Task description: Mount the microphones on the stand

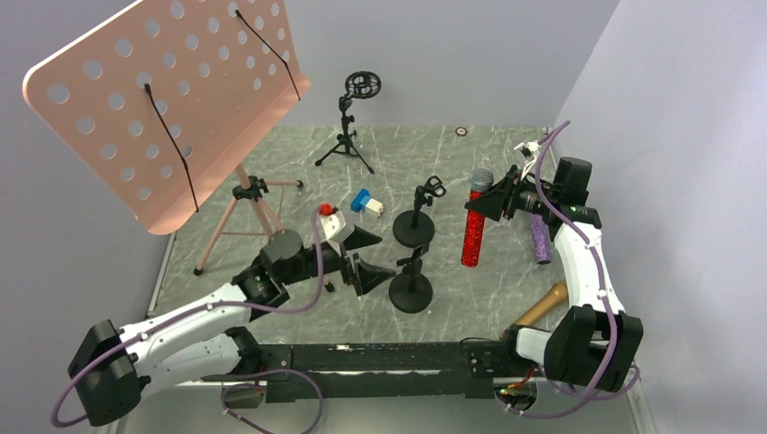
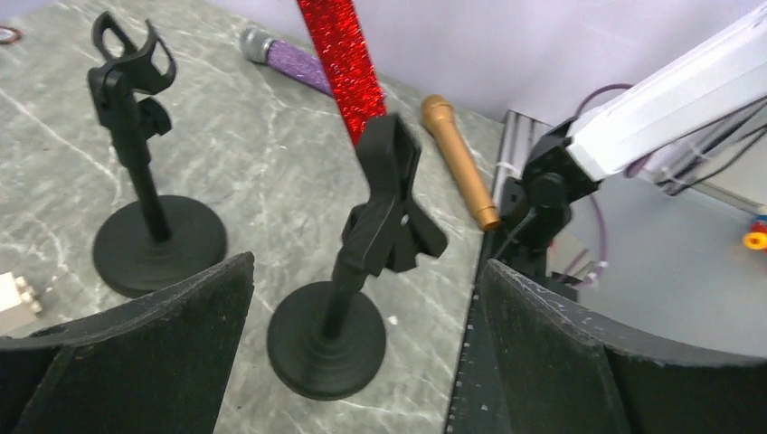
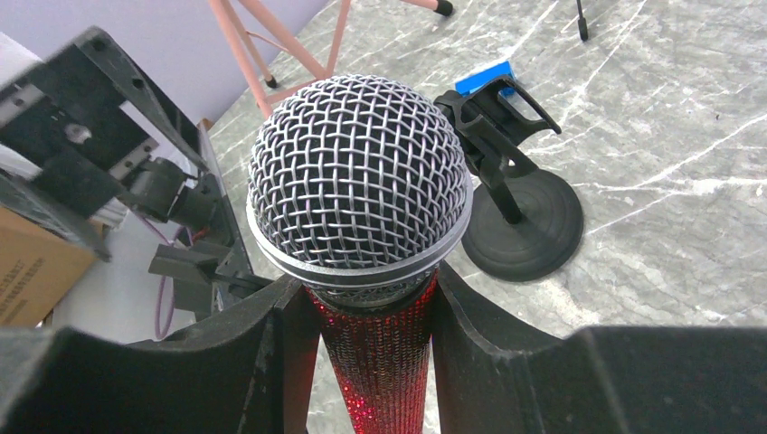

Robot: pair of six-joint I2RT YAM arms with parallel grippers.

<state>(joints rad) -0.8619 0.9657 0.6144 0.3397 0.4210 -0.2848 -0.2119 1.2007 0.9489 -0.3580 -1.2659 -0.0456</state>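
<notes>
My right gripper (image 1: 496, 202) is shut on the red glitter microphone (image 1: 472, 237), just below its silver grille (image 3: 360, 176), and holds it upright with its tail above the table. In the right wrist view the gripper (image 3: 375, 303) clamps the red body. The purple microphone (image 1: 540, 237) lies flat beside it, and the gold microphone (image 1: 544, 304) lies near the right arm's base. Two short black round-base stands have empty clips: the far one (image 1: 414, 217) and the near one (image 1: 411, 282). My left gripper (image 1: 371, 256) is open and empty, just left of the near stand (image 2: 348, 271).
A large pink perforated music stand (image 1: 172, 99) rises at the back left on a tripod. A black tripod stand with a ring mount (image 1: 355, 117) stands at the back. A small blue-white (image 1: 365, 202) object lies left of the far stand.
</notes>
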